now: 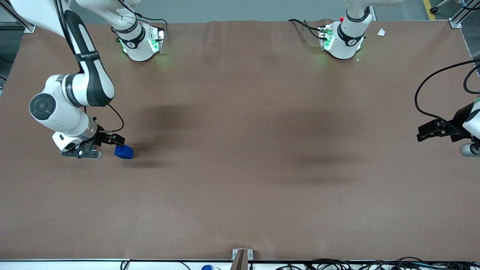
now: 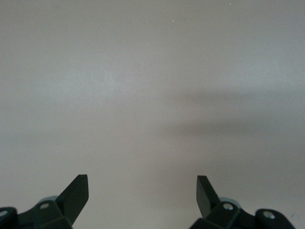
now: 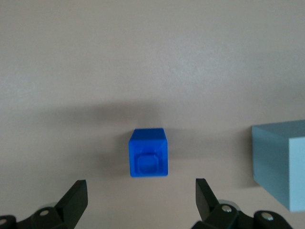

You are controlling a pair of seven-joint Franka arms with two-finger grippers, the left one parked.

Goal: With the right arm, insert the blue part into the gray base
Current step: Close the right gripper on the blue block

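Blue part (image 1: 124, 152) sits loose on the brown bench (image 1: 240, 180), lower left of the front frame. Our gripper (image 3: 141, 194) hangs wide open just short of it. Gray base (image 3: 281, 162) lies beside it. We judge both grasp and insertion remain undone.

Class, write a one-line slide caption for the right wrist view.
Open gripper poised short of the blue part, which rests apart from the gray base on the brown table.
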